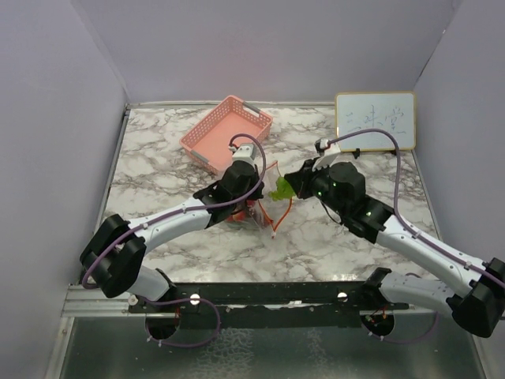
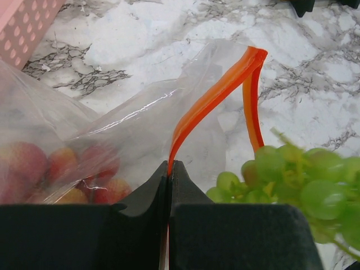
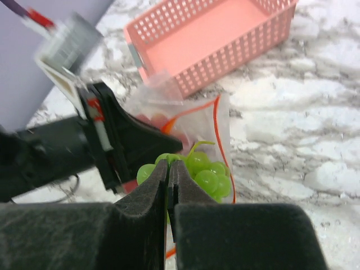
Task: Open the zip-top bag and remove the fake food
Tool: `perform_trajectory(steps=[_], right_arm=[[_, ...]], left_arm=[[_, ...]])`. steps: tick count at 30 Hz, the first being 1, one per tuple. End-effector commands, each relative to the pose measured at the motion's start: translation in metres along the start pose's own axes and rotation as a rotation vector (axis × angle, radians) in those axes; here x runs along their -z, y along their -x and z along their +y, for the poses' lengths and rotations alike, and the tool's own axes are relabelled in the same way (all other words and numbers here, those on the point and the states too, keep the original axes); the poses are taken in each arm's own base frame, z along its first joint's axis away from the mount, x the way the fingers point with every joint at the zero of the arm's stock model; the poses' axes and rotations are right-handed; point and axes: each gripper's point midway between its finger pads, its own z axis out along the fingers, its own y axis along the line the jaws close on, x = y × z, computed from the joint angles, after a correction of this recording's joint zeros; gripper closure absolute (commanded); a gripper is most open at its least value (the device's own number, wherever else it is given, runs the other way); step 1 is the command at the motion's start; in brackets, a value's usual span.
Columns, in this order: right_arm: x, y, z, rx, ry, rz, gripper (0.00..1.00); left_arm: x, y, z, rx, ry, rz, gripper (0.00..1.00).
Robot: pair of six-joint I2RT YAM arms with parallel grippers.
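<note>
The zip-top bag [image 1: 263,207] stands at mid-table, see-through, its mouth gaping with the red-orange zip strip [image 2: 216,93] looping upward. My left gripper [image 2: 170,163] is shut on one side of that strip. Red round fake food [image 2: 53,169] lies inside the bag's lower part. My right gripper [image 3: 169,162] is shut on a green grape cluster [image 3: 209,172], held just at the bag's mouth; the same grape cluster [image 2: 292,177] hangs to the right of the strip in the left wrist view. In the top view the left gripper [image 1: 254,192] and right gripper [image 1: 289,186] face each other across the bag.
A pink mesh basket [image 1: 207,140] sits behind the bag at the back left, and its wall [image 3: 236,53] shows beyond the bag in the right wrist view. A small whiteboard [image 1: 375,120] leans at the back right. Grey walls enclose the marble table [image 1: 331,237].
</note>
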Motion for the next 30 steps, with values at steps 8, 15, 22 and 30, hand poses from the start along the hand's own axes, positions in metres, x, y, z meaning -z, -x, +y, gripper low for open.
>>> perform_trajectory(steps=[8,15,22,30], right_arm=[[-0.03,0.112,0.035,0.108,0.007,-0.184,0.99],[-0.1,0.135,0.055,0.148,0.07,-0.173,0.99],[-0.19,0.113,0.043,0.171,0.101,-0.099,0.99],[-0.275,0.079,0.034,0.301,0.161,-0.122,0.99]], left_arm=[[0.009,-0.031,0.017,0.036,-0.006,0.036,1.0],[0.024,-0.028,0.021,0.062,-0.008,0.01,1.0],[0.034,-0.026,0.024,0.06,-0.002,0.009,1.0],[0.042,-0.03,0.029,0.07,0.001,0.012,1.0]])
